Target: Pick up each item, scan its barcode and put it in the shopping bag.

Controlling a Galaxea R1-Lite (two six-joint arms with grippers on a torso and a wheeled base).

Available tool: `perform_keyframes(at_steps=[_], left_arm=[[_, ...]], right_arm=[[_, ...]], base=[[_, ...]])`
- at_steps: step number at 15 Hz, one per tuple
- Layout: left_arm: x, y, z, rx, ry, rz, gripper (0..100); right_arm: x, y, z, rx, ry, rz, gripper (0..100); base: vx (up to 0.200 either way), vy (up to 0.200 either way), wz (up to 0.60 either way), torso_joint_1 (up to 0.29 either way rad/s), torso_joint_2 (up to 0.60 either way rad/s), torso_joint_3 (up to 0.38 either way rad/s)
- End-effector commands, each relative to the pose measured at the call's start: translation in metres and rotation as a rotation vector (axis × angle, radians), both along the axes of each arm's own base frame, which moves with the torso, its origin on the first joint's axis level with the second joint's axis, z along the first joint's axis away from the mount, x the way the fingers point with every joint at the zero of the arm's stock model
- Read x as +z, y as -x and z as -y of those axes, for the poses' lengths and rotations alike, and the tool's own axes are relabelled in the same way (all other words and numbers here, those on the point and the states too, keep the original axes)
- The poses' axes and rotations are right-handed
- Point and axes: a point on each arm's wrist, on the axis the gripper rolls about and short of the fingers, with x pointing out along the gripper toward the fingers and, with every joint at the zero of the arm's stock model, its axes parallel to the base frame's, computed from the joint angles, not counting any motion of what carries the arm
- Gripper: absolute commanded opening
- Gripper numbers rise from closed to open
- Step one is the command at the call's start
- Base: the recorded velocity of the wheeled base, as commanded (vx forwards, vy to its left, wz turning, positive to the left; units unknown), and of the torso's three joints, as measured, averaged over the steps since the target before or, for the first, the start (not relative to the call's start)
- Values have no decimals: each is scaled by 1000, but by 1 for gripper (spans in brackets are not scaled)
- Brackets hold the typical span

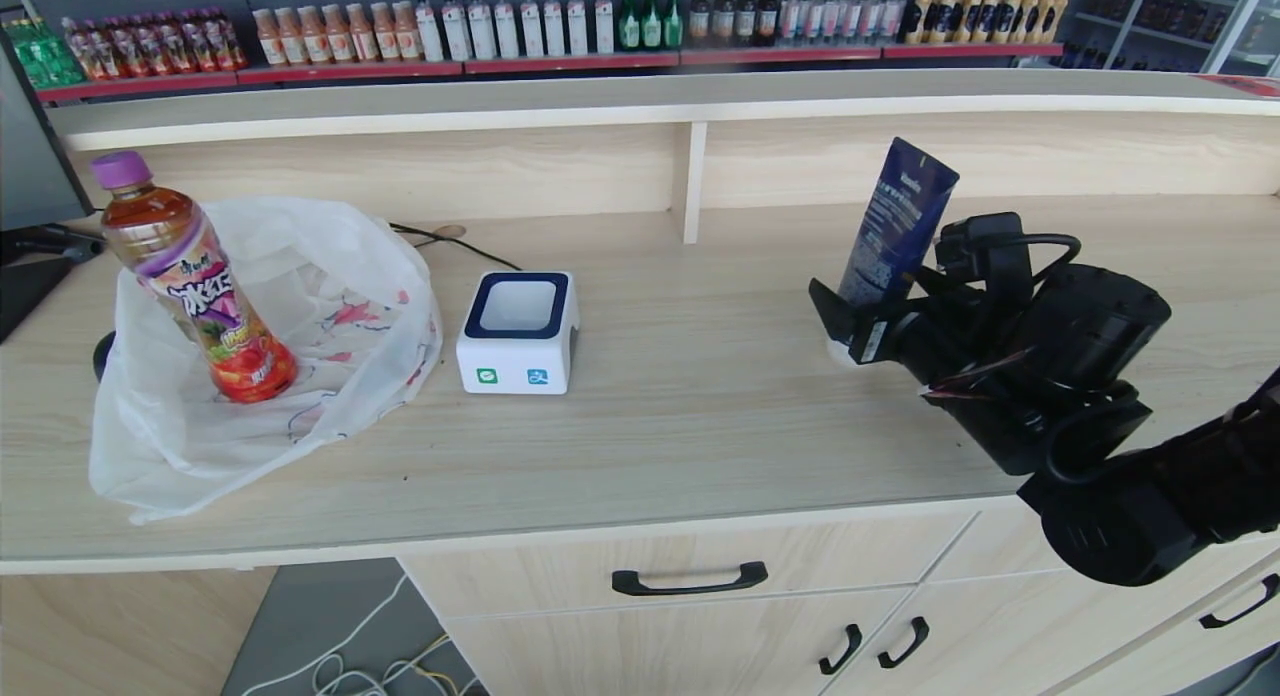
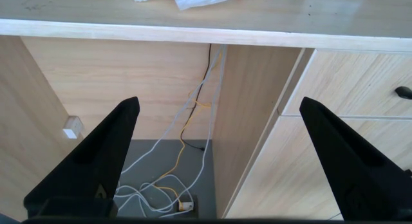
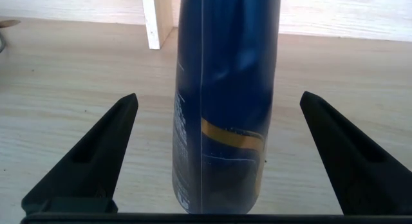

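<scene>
Tube [image 1: 895, 216] of dark blue plastic standing cap-down on the counter [image 1: 700, 406], likely light, soft-walled and slick, so best pinched low near the stiffer cap. Right gripper [image 3: 219, 98] level around its lower part, fingers spread either side, not touching. Left gripper [image 2: 219, 102] low before the cabinet [image 2: 335, 89], fingers apart.

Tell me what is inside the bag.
A bottle with a purple cap leans inside the bag. The bag's folds hide the rest of its inside, so anything else there cannot be told.
</scene>
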Motion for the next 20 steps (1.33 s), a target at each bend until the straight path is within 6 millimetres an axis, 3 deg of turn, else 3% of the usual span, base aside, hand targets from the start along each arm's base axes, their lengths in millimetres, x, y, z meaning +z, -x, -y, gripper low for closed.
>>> perform_keyframes(at_steps=[1, 2, 13, 16, 20], left_arm=[[0, 0, 0, 0, 0, 0, 100], [0, 0, 0, 0, 0, 0, 100], [0, 0, 0, 2, 0, 0, 100], [0, 0, 0, 0, 0, 0, 100], [0, 0, 0, 2, 0, 0, 100]], right_arm=[[0, -4, -1, 0, -1, 4, 100], [3, -6, -2, 0, -8, 17, 0], [4, -3, -2, 9, -42, 19, 0], [9, 6, 1, 12, -48, 36, 0], [37, 35, -1, 55, -78, 108, 0]], base=[[0, 0, 0, 0, 0, 0], [0, 0, 0, 0, 0, 0], [0, 0, 0, 0, 0, 0], [0, 0, 0, 0, 0, 0], [0, 0, 0, 0, 0, 0]])
